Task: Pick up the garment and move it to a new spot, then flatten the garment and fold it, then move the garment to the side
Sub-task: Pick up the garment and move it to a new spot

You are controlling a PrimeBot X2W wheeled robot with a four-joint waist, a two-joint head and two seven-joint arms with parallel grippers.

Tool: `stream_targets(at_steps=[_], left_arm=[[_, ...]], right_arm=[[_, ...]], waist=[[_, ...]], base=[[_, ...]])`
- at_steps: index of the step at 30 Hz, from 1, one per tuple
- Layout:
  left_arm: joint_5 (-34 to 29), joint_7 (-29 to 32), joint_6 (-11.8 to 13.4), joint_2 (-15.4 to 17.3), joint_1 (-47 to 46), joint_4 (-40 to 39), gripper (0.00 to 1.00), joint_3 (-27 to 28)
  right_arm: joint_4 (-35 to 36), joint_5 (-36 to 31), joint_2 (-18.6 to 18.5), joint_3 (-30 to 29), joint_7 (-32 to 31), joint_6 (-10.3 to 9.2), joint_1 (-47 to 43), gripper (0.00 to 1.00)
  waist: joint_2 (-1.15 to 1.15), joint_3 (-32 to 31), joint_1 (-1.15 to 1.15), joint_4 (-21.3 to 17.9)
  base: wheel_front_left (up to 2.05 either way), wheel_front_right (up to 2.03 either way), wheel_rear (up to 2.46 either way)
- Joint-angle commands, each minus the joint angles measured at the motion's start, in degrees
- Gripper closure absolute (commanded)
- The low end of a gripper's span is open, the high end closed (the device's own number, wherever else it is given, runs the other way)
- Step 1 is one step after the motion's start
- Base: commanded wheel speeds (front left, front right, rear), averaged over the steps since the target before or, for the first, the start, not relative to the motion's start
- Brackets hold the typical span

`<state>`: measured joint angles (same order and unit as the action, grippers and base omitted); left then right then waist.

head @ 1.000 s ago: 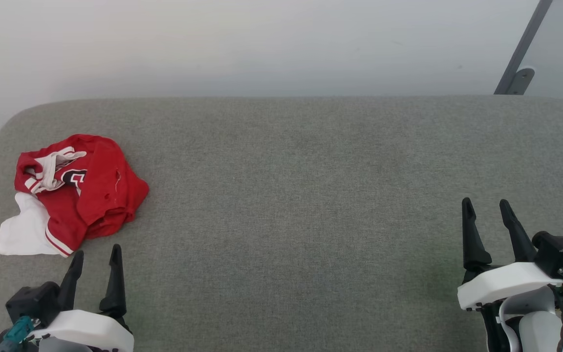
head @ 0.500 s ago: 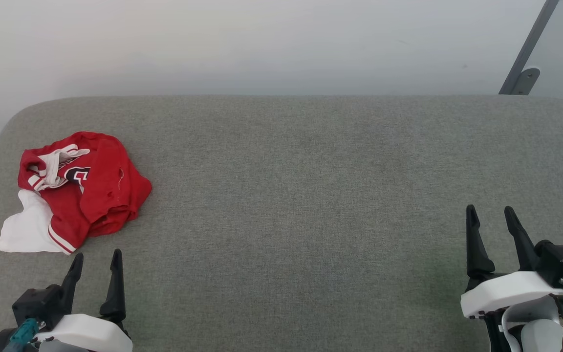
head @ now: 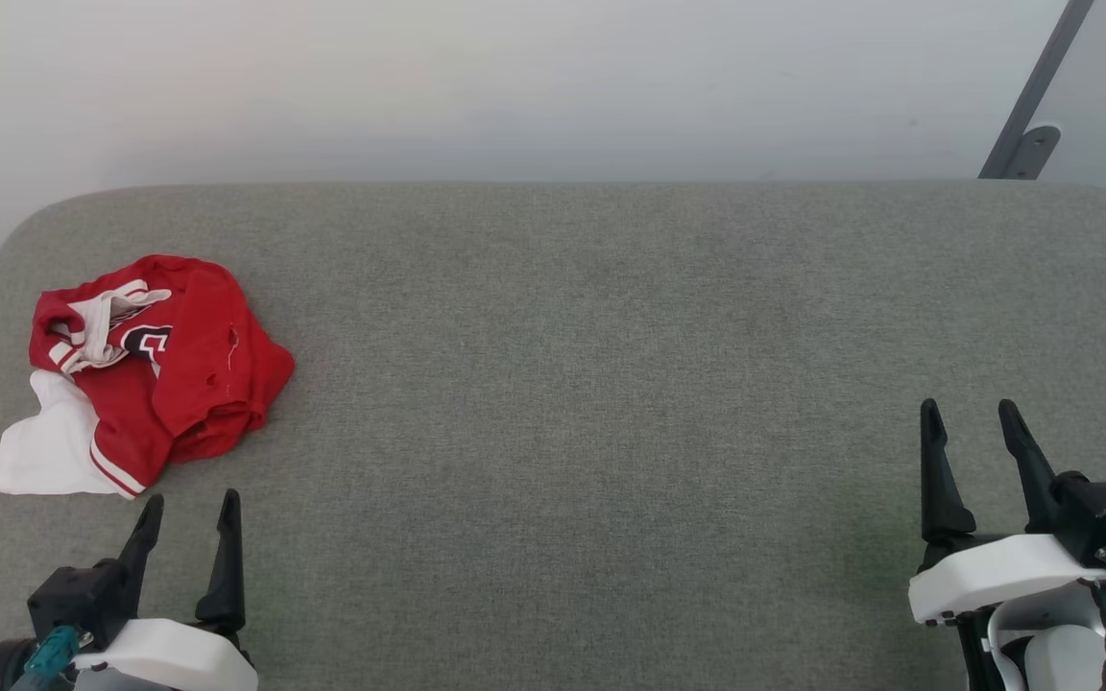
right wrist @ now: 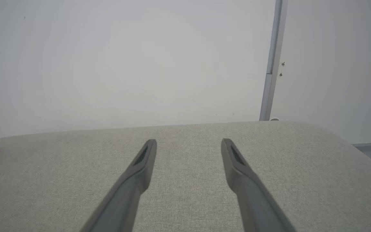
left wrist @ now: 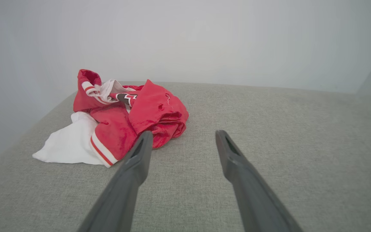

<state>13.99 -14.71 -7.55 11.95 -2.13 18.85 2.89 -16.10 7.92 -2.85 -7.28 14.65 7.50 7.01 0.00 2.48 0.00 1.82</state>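
The garment lies crumpled, a soft red heap with one white sleeve spread flat, at the left end of the grey woven table. The left tool sits near it, tapered dark fingers apart; the right tool, far off, is likewise spread.

Head view: high up, facing forward and down over the whole table to the wall; left gripper and right gripper sit at its lower corners.
Left wrist view: low over the table, facing along its fingers; the garment is near, ahead and to the left.
Right wrist view: low, facing across the table to the wall and post.
Shared: all three take in table and wall; the garment's edge touches the right wrist view's left margin.
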Motion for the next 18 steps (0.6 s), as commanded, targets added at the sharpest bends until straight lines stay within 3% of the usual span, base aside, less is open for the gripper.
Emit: stream_targets(at_steps=[1, 9, 18], left_arm=[[-0.4, -0.4, 0.1, 0.4, -0.5, 0.1, 0.0, 0.0], [0.8, -0.6, 0.1, 0.6, -1.4, 0.5, 0.0, 0.0], [-0.4, -0.6, 0.1, -0.7, -0.8, 2.1, 0.0, 3.4]], right_arm=[[0.3, -0.8, -0.1, 0.0, 0.6, -0.02, 0.0, 0.0], [0.4, 0.3, -0.1, -0.3, 0.6, -0.02, -0.3, 0.0], [-1.8, 1.3, -0.1, 4.2, 0.6, -0.02, 0.9, 0.0]], waist=[[0.0, 0.1, 0.0, 0.0], [0.0, 0.6, 0.0, 2.6], [0.0, 0.2, 0.0, 12.2]], base=[[0.0, 0.0, 0.0], [0.0, 0.0, 0.0], [0.0, 0.0, 0.0]])
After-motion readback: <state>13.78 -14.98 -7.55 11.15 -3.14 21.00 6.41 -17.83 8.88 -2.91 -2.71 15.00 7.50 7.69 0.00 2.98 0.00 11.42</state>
